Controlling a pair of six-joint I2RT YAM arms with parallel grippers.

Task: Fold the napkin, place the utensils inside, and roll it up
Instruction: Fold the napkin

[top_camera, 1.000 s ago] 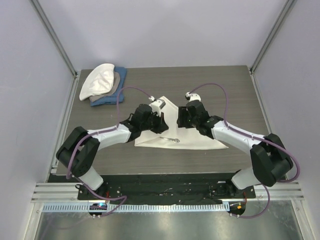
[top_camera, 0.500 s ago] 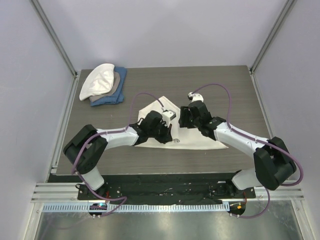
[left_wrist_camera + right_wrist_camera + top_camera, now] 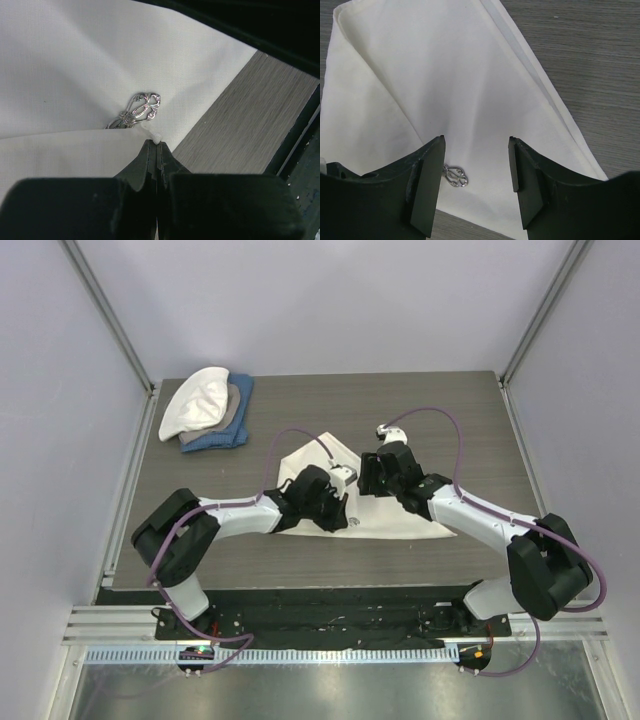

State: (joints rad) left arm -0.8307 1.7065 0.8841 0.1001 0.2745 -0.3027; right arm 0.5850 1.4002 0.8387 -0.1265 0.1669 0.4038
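The cream napkin (image 3: 410, 520) lies folded in a triangle at the table's middle. My left gripper (image 3: 342, 514) is shut on the napkin's left corner (image 3: 159, 136) and holds that flap over the fork. Only the fork's silver ring-shaped handle end (image 3: 145, 107) sticks out from under the flap, just ahead of my left fingertips. It also shows in the right wrist view (image 3: 456, 176) and in the top view (image 3: 355, 523). My right gripper (image 3: 366, 480) is open and empty above the napkin (image 3: 445, 75), its gap (image 3: 476, 142) over bare cloth beside the fork's end.
A stack of white, tan and blue cloths (image 3: 207, 408) sits at the table's back left corner. Grey wood tabletop (image 3: 250, 115) shows just right of the napkin's near edge. Frame posts stand at the back corners.
My left gripper has carried the napkin's left corner to the right and toward the near edge, laying cloth over most of the fork. The right gripper has barely moved.
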